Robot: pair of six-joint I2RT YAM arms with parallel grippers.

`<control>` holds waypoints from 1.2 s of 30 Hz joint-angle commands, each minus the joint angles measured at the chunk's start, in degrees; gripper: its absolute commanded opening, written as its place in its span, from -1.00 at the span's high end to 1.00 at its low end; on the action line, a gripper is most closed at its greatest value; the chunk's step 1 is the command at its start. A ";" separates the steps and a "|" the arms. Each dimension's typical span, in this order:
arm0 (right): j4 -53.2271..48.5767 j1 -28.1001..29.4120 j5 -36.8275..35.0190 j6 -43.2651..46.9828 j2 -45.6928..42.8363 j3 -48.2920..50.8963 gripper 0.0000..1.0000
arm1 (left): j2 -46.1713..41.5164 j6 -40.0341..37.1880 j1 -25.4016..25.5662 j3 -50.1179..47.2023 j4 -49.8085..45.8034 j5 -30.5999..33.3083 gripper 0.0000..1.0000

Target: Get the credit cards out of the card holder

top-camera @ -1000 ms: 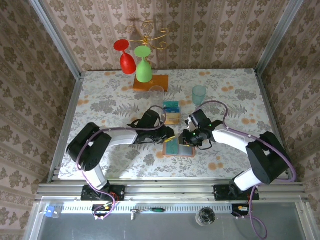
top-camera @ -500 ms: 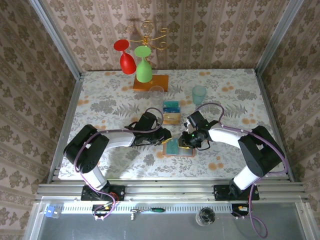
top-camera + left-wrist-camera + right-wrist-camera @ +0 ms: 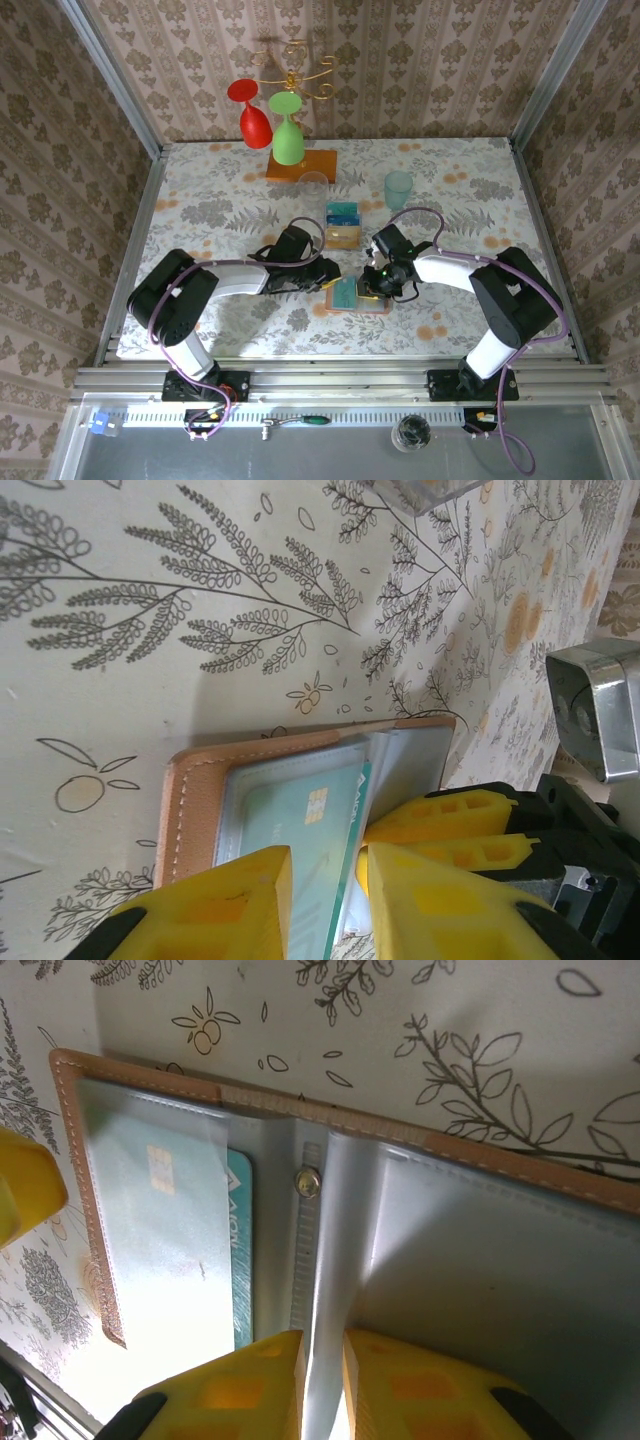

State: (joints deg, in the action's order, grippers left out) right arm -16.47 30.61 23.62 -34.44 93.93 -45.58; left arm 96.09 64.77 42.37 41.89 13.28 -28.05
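Right wrist: card holder (image 3: pixel 480 1260) sleeve pinched in right hand (image 3: pixel 322 1360).

The salmon-brown folding card holder (image 3: pixel 75 1072) looks like matt, finely grained leather with pale stitching along its edge. Its clear pocket sleeves (image 3: pixel 480 1280) are glossy plastic film that catches the glare, fastened by a small shiny metal stud (image 3: pixel 307 1181). The teal credit card (image 3: pixel 240 1250) is smooth plastic. The left gripper (image 3: pixel 328 880) has yellow fingers (image 3: pixel 215 905) of matt moulded plastic. The floral table covering (image 3: pixel 200 580) is smooth, faintly sheened.
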 commanded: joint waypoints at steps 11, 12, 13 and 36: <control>-6.39 2.33 -3.40 0.43 -2.41 -3.90 0.58 | -2.29 -1.64 -0.32 -0.67 -2.96 1.51 0.50; -6.44 2.42 -3.26 0.38 -2.52 -4.05 0.58 | -2.24 -1.75 -0.33 -0.67 -3.05 1.60 0.51; -6.48 2.51 -3.18 0.25 -2.77 -4.37 0.58 | -2.27 -1.84 -0.36 -0.67 -3.08 1.52 0.52; -3.05 3.76 -0.14 -2.00 0.67 -6.71 0.53 | -1.22 -3.55 0.03 -1.25 -5.46 0.37 0.86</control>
State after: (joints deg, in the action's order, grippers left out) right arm -20.10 33.93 22.33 -35.86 93.62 -50.70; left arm 95.70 62.98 42.33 41.28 9.34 -27.20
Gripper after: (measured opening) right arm 0.232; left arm 0.072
